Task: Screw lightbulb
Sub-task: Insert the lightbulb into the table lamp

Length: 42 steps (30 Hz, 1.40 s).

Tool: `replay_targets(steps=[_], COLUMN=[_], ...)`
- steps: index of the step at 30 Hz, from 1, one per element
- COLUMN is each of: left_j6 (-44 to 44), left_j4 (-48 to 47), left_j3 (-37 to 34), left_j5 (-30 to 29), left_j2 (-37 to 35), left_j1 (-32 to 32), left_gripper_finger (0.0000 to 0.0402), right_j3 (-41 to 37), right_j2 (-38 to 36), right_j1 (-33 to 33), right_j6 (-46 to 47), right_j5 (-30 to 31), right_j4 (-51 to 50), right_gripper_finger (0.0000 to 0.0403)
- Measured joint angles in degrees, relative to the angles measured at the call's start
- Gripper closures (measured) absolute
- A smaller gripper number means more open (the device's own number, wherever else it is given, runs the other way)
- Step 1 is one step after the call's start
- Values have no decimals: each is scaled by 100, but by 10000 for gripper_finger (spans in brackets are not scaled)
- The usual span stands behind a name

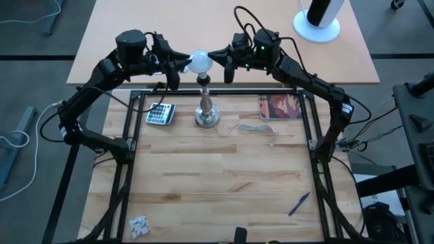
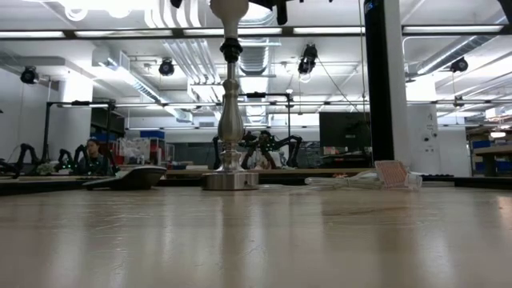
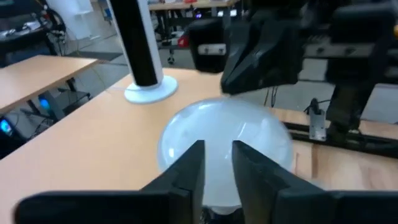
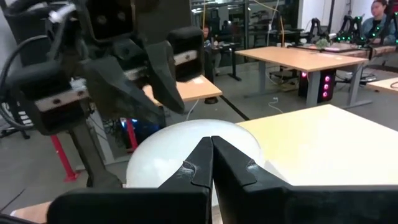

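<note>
The lightbulb point(image 1: 199, 62) sits atop the stand point(image 1: 207, 108), between both grippers. The left gripper point(image 1: 182, 67) has its fingers slightly apart beside the bulb; the right gripper point(image 1: 218, 56) is pinched together, fingertips against it. Judged mid-screwing: next comes a firm grip and a twist.

White frosted lightbulb point(image 1: 199, 62) upper centre; silver stand point(image 1: 207, 108) with black socket; pale wood-grain table point(image 1: 217, 183); purple pen point(image 1: 298, 204) lower right.
</note>
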Motion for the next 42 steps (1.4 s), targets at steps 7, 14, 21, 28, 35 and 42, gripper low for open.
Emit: replay_targets(steps=[7, 14, 21, 28, 35, 42], left_j6=[69, 115, 262, 192, 130, -35], left_j4=[168, 235, 448, 919, 848, 303], left_j3=[-215, -288, -294, -303, -155, -162], left_j5=[-62, -161, -267, -329, -230, 80], left_j2=[-19, -10, 73, 169, -89, -455], left_j1=[2, 0, 13, 17, 8, -1], left_gripper_finger=[390, 399, 401, 401, 401, 401], right_j3=[-5, -8, -4, -10, 86, 195], right_j2=[0, 72, 90, 69, 26, 24], right_j1=[0, 29, 87, 107, 90, 36], right_j6=[-42, 46, 187, 247, 167, -93], right_j5=[4, -226, -443, -539, -431, -30], right_j4=[-29, -95, -119, -142, -120, -72], right_gripper_finger=[403, 403, 403, 403, 403, 403])
